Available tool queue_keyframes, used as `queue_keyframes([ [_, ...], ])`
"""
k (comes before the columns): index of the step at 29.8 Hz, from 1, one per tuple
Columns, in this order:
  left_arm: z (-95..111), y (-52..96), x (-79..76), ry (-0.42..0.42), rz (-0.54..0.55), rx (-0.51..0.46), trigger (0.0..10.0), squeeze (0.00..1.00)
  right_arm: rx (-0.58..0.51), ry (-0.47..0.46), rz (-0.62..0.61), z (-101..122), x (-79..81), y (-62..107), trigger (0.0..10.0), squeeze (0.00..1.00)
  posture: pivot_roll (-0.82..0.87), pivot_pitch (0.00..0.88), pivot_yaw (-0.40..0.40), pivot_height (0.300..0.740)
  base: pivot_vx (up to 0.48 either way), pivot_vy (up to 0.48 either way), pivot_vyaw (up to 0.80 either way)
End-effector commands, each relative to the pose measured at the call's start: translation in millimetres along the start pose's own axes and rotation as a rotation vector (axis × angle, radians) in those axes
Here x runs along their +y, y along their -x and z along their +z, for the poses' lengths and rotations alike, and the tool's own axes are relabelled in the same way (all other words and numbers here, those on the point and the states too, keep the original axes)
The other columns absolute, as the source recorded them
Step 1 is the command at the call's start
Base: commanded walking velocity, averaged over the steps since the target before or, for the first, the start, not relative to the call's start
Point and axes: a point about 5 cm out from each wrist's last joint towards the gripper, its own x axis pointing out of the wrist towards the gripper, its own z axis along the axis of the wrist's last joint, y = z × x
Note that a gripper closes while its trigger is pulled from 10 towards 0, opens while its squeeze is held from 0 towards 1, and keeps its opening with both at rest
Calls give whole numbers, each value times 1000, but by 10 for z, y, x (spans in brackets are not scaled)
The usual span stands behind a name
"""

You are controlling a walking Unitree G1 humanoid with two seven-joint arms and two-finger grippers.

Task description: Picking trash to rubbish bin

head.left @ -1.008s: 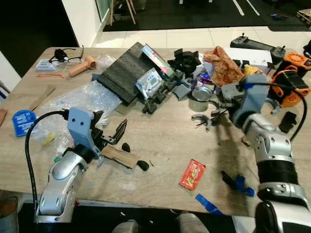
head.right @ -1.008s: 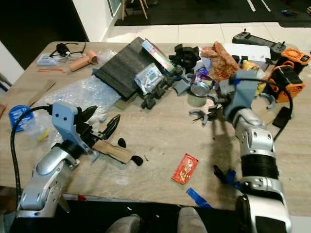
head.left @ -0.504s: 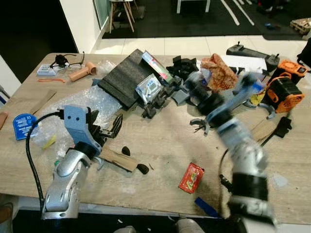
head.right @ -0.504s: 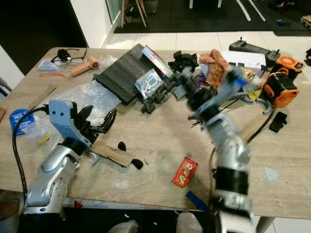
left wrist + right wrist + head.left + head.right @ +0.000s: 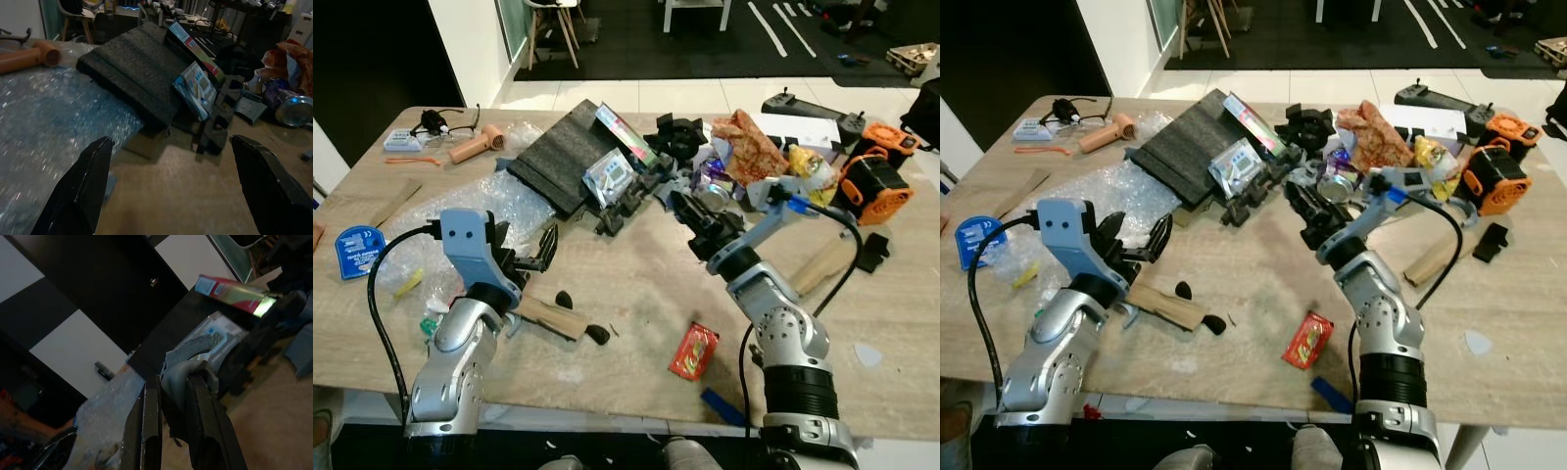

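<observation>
My right gripper [image 5: 691, 211] hangs low over the middle of the wooden table [image 5: 636, 284], shut on a grey curved plastic piece [image 5: 188, 368] that sticks out past its fingertips. My left gripper [image 5: 534, 257] stands open near the front left, just above a cardboard strip [image 5: 548, 315] with black bits beside it; nothing is between its fingers [image 5: 88, 181]. A red snack wrapper [image 5: 695, 351] lies flat near the front edge, with a blue scrap [image 5: 720, 406] closer to the edge. A tin can [image 5: 715, 196] and a crumpled orange bag [image 5: 749, 147] sit behind the right gripper.
Bubble wrap [image 5: 470, 211] spreads beside the left arm. Black foam [image 5: 563, 157], a box [image 5: 625, 135] and black plastic parts [image 5: 626, 201] crowd the table's middle back. Orange devices [image 5: 867, 186] stand at the right. A blue disc [image 5: 357, 252] lies far left.
My right arm has swung left from the can's side to the table's middle, and the grey curved piece that lay on the table is now in its fingers. The camera shifted slightly.
</observation>
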Motion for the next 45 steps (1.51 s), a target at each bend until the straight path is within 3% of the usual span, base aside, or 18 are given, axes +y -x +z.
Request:
queue_keyframes([
  [1, -55, 11, 19, 12, 18, 18, 10000, 0, 11, 8, -2, -40, -7, 7, 10000, 0, -126, 0, 17, 740, -356, 0, 0],
  [23, -73, 19, -1, -2, -1, 24, 10000, 0, 38, 148, -62, -54, -70, 9, 10000, 0, -123, 0, 25, 740, -371, 0, 0],
  [33, -83, 16, -13, -2, -25, 33, 10000, 0, 81, 282, -169, -32, -231, 8, 10000, 0, -120, 0, 29, 740, -359, 0, 0],
  [45, -104, -22, -31, 34, -98, 41, 10000, 0, 110, 415, -310, 6, -430, 45, 10000, 0, -123, 0, 37, 740, 0, 0, -781],
])
